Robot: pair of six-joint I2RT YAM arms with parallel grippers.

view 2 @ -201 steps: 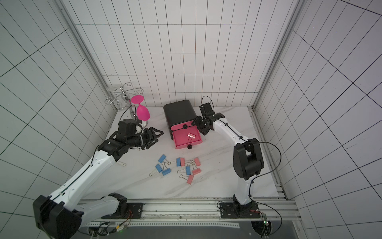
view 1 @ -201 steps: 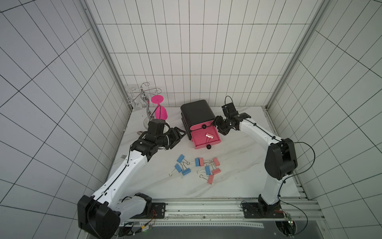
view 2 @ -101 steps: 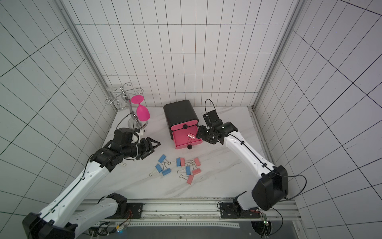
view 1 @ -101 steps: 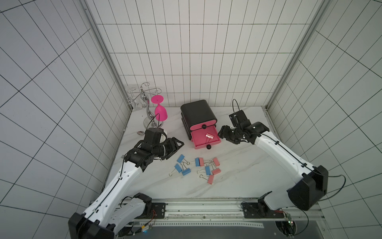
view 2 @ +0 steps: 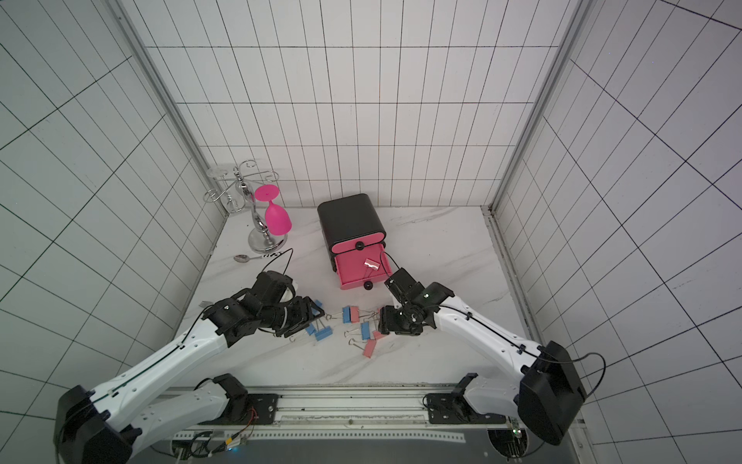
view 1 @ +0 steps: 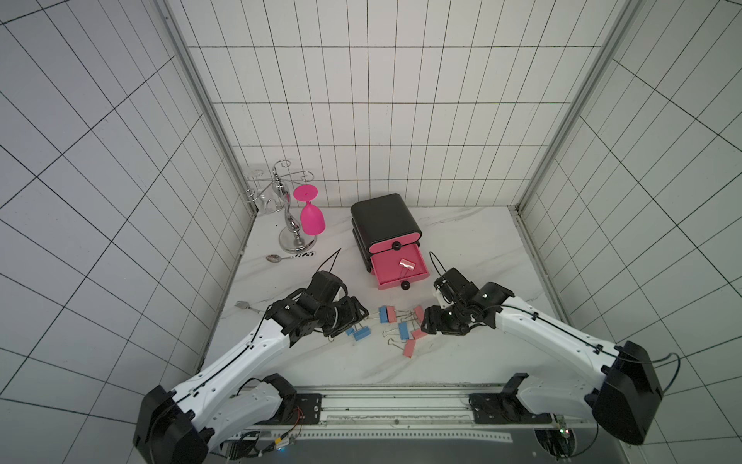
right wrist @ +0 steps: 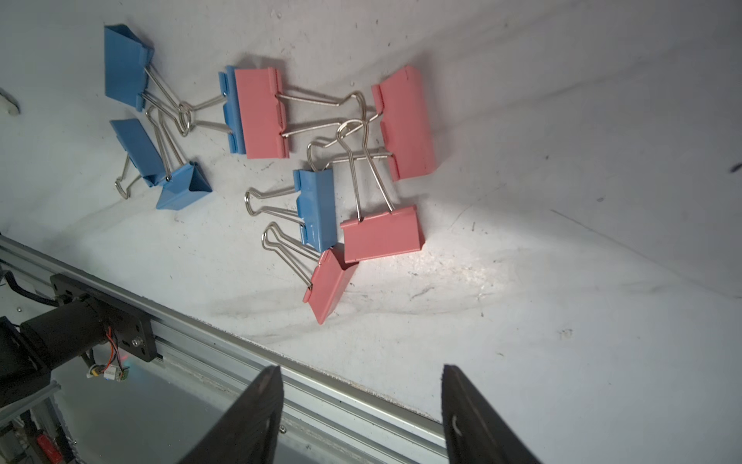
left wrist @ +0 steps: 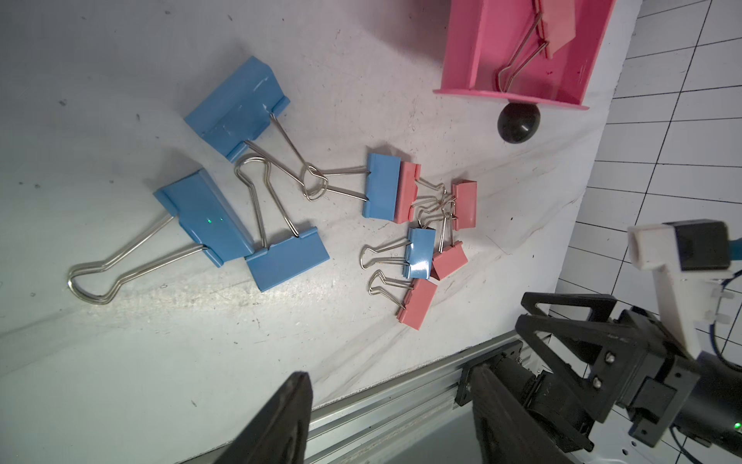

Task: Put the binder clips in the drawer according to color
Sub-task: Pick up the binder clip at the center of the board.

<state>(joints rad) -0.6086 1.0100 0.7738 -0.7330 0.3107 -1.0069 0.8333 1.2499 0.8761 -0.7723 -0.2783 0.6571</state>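
- Along the near edge of the table, a metal rail is carrying the bases of both white arms, which are reaching in toward the middle.
- The loose binder clips are lying in the near middle of the table, five blue and four salmon-pink, with several of their wire handles crossing.
- The nearest pink clip is sitting at the near edge of the group. A blue clip and a second pink clip are lying against each other just beyond it.
- The right gripper is hovering at the right end of the group, close to the pink clips. Its jaws are standing well apart and are holding nothing.
- The left gripper is hovering at the left end, over the three blue clips lying there. Its jaws are also standing apart and gripping nothing.
- Between the two grippers, a blue-and-pink pair is lying back to back, bodies touching.
- A fork is lying near the left wall, level with the left arm's wrist.
- Farther back, in the middle of the table, the black chest of drawers is standing with its top drawer closed.
- The open drawer below it is sticking out toward the near side, and one pink clip in the drawer is resting on its floor. Whether this is the middle or the lowest drawer is unclear.
- A spoon is lying to the left of the chest.
- A chrome glass rack is standing in the far left corner, with a pink goblet hanging upside down from it.
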